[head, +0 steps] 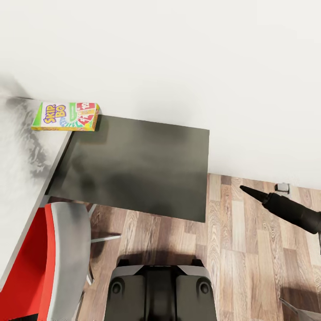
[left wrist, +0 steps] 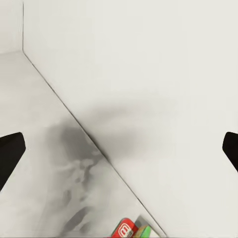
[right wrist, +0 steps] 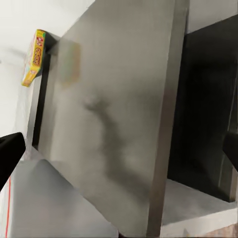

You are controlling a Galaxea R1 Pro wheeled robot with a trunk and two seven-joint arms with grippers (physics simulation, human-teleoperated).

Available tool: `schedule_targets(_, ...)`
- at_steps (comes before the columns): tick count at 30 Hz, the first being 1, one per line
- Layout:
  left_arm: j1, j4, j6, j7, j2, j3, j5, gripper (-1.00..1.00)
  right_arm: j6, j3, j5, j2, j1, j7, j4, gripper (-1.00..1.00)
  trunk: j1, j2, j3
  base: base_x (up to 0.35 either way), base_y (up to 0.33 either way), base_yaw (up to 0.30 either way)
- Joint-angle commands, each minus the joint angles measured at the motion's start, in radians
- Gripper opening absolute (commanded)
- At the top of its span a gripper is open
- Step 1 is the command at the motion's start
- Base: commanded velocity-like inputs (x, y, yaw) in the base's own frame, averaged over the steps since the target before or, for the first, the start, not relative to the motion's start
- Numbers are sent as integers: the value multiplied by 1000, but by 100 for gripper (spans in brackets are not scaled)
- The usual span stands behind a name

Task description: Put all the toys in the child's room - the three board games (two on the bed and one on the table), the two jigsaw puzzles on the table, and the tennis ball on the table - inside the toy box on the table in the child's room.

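The Skip-Bo board game (head: pixel 66 116) lies flat at the corner of the light grey table (head: pixel 22 169), close to the white wall. It also appears edge-on as the board game (right wrist: pixel 33 57) in the right wrist view. My right gripper (head: pixel 249 191) hangs over the wood floor, well to the right of the table; its fingers (right wrist: pixel 10 158) stand wide apart, so my right gripper (right wrist: pixel 119 153) is open and empty. My left gripper (left wrist: pixel 119 151) is open over the table top by the wall. A corner of a red and green printed box (left wrist: pixel 130 230) lies below it.
A low dark grey unit stands straight ahead, between me and the wall. A red and grey chair (head: pixel 49 258) sits at the lower left beside my base (head: pixel 158 292). Wood floor (head: pixel 240 249) stretches to the right. A small grey fitting (head: pixel 281 187) sits on my right arm, by the gripper.
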Motion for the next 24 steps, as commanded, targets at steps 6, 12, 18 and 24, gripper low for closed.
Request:
schedule_targets(6,-1,3,4,9,-6,-1,11,100,3,0,5,14,-93,-27,23,100,0,-2,-1,0,0,218)
schedule_targets(12,-1,6,5,11,-22,-2,11,100,3,2,2,32,-159,-104,55,100,0,-2,-1,0,0,258)
schedule_targets(18,0,6,5,24,-47,-2,10,100,3,1,1,40,-210,-154,76,100,0,-2,-1,0,0,277)
schedule_targets(24,0,6,5,48,-71,-2,11,100,3,2,0,43,-245,-175,109,100,0,-2,-1,0,0,284)
